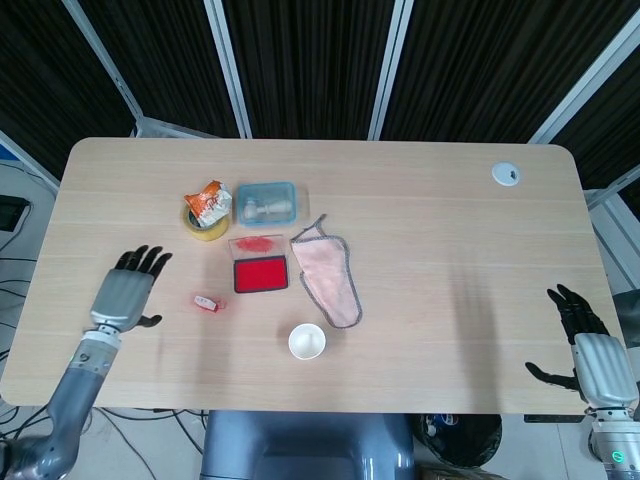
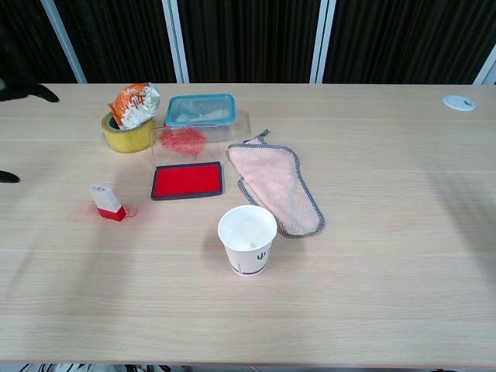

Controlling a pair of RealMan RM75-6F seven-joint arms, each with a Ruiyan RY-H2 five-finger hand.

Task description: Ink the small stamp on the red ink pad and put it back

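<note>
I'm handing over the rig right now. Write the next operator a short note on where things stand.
Left hand: open, holding nothing, off to the left of the stamp.
Right hand: open, idle at the table's right edge.
Stamp: standing on the table left of the red ink pad, red end down, nothing touching it.
Pad lid is open.
Done: stamp appears set back down.
Left: probably nothing; check.

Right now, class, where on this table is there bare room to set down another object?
The widest bare stretch lies right of the pink cloth, reaching the grommet. The front strip below the paper cup is free too. It is crowded around the ink pad, tape roll and container.
</note>
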